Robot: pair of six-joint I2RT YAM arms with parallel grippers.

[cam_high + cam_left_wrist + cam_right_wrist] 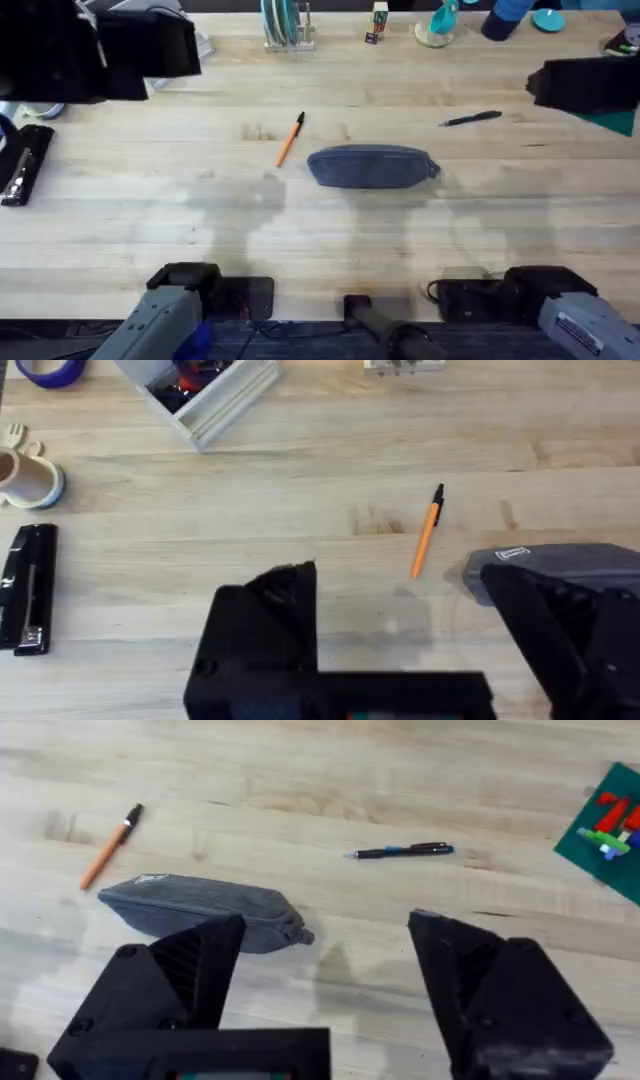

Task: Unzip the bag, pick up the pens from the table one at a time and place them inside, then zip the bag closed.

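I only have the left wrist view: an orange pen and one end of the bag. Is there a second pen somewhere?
Observer: Yes, a dark pen lies on the table beyond the bag's far end, toward the right arm's side.
Operator: Is the bag open at all?
Observer: It looks closed; no yellowish inside shows in the overhead or right wrist view.
Operator: Is the right arm holding anything?
Observer: No, the right gripper has its fingers spread wide and empty, hovering high over the table near the green mat.
Operator: And the orange pen's black tip?
Observer: The orange pen points its black tip away from the arms' bases.
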